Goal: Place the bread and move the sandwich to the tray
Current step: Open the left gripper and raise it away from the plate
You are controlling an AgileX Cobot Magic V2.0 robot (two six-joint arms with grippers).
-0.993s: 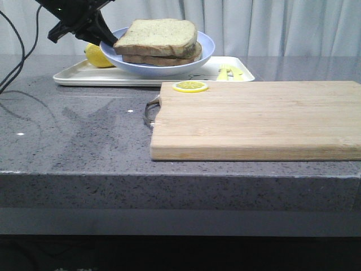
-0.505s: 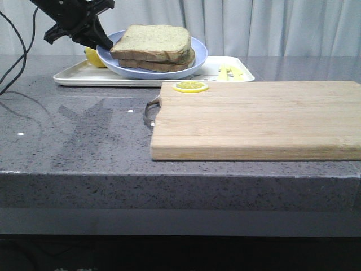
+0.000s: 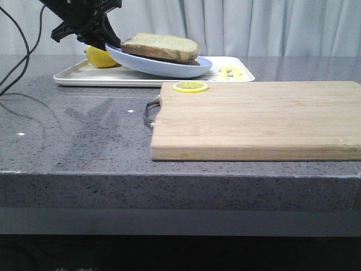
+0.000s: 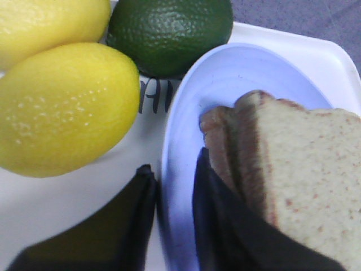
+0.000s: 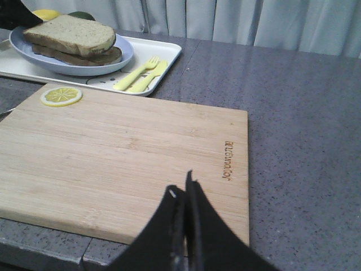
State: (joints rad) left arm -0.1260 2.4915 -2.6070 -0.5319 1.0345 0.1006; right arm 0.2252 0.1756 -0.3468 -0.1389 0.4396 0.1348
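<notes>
The sandwich [image 3: 162, 47] sits on the pale-blue plate [image 3: 169, 66], which is tilted over the white tray [image 3: 73, 75], its right edge low near the tray and its left rim raised. The left gripper [image 4: 175, 192] pinches that raised rim, one finger outside and one inside just beside the crust, so the load lies to its right. The right gripper [image 5: 183, 195], pressed together and empty, hovers over the near edge of the cutting board [image 3: 259, 118], well apart from the plate.

Sandwich [image 3: 161, 46] on tilted blue plate [image 3: 169, 66] over white tray [image 3: 113, 76].
</notes>
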